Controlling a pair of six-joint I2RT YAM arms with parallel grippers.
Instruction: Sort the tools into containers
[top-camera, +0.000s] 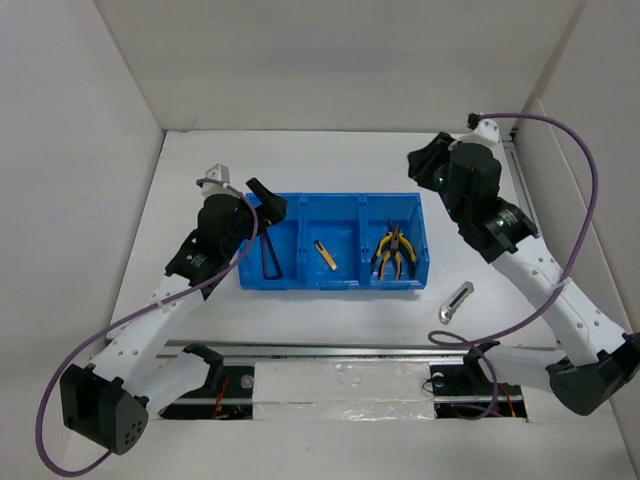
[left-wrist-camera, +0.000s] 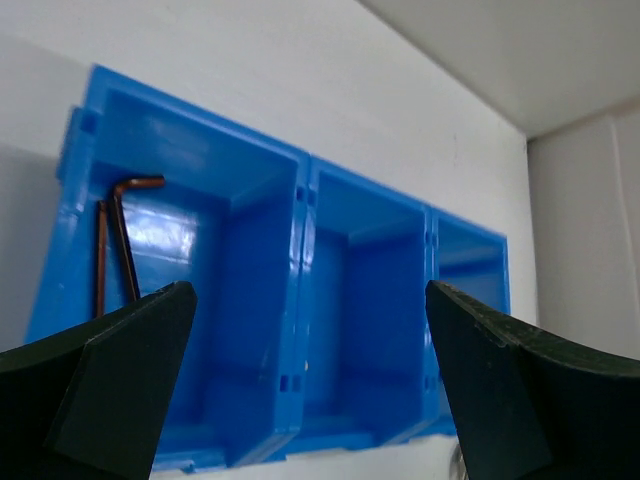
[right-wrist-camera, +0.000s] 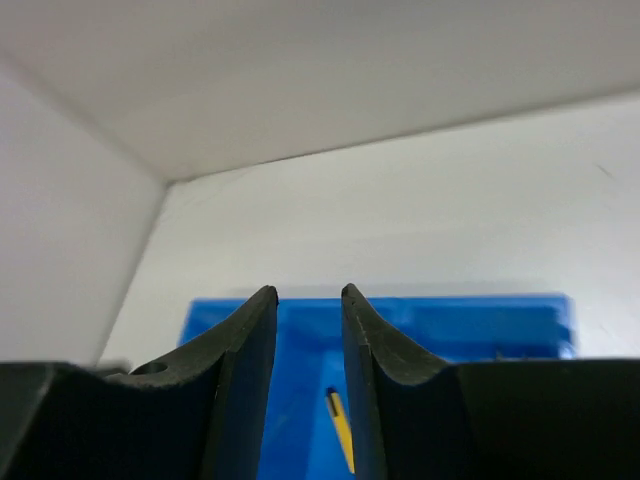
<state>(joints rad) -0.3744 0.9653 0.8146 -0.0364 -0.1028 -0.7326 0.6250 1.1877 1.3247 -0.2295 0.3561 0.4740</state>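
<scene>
A silver piece (top-camera: 456, 301) lies on the desk (top-camera: 330, 322), just off the blue tray's (top-camera: 330, 284) right end. In the tray, hex keys (top-camera: 270, 258) lie in the left compartment, a yellow-and-black stick (top-camera: 325, 256) in the middle and pliers (top-camera: 394, 252) in the right. The left hand (left-wrist-camera: 310, 295) gapes wide and empty; the right hand (right-wrist-camera: 309, 295) is narrowed to a slit and empty.

Tray (top-camera: 330, 284) is bright blue all over. Left compartment has dark hex keys (top-camera: 270, 255), kinda brownish up close. The middle stick tool (top-camera: 325, 255) is yellow with black. The pliers (top-camera: 394, 252) on the right have yellow and black handles. Shiny silver piece (top-camera: 456, 301) on the plain white tabletop (top-camera: 340, 320).
</scene>
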